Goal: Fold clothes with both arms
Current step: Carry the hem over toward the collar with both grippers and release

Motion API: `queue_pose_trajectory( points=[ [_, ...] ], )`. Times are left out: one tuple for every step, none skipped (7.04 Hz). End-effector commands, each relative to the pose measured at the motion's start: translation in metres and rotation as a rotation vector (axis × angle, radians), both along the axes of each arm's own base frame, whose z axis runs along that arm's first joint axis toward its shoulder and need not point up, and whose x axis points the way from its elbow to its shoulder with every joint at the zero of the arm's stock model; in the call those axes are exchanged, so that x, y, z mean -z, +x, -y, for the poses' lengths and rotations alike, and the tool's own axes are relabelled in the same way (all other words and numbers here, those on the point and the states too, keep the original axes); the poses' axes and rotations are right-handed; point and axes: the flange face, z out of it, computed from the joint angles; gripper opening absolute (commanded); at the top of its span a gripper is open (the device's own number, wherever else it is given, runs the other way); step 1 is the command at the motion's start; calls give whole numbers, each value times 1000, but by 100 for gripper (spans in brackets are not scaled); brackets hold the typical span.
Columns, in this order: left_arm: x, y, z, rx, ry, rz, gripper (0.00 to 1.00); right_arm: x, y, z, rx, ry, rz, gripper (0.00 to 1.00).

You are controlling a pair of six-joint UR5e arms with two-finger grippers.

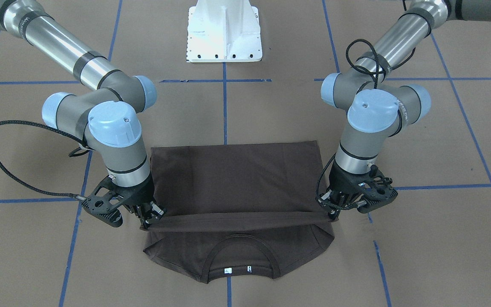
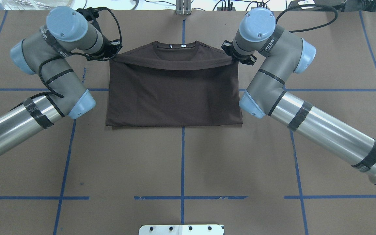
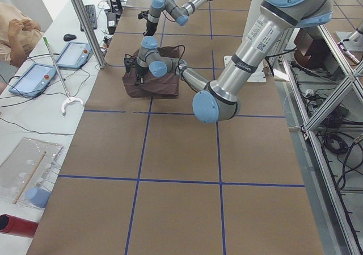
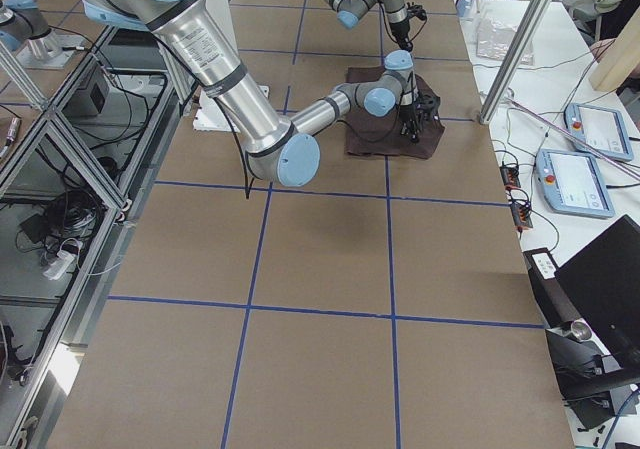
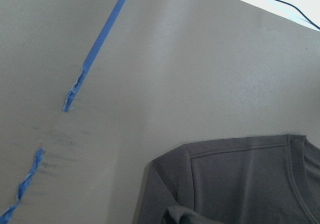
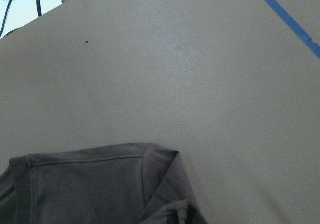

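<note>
Dark brown short-sleeved T-shirt [image 1: 237, 175] flat on brown paper-covered surface [image 1: 420, 140], lower part doubled over toward neck. Left black two-finger tool [image 1: 333, 212] and right black two-finger tool [image 1: 148, 220] each pinched onto one corner of hem edge. Hem taut between them, just short of ribbed collar [image 1: 241, 238]. White neck labels [image 1: 228, 270] showing.
</note>
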Motion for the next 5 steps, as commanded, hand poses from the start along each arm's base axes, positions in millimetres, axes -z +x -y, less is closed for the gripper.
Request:
queue_pose_trajectory(
  points=[
    [-22, 6, 9, 14, 16, 6, 22, -8, -7, 9, 14, 5, -25, 52],
    [-24, 3, 7, 11, 16, 8, 30, -3, -6, 8, 9, 17, -14, 68],
    [1, -11, -11, 16, 50, -43, 41, 24, 9, -5, 7, 46, 40, 72],
    [19, -31, -45, 5, 70, -112, 46, 17, 29, -52, 31, 66, 88, 74],
    [38, -37, -71, -59, 82, -187, 47, -7, 38, -102, 54, 54, 113, 77]
  ],
)
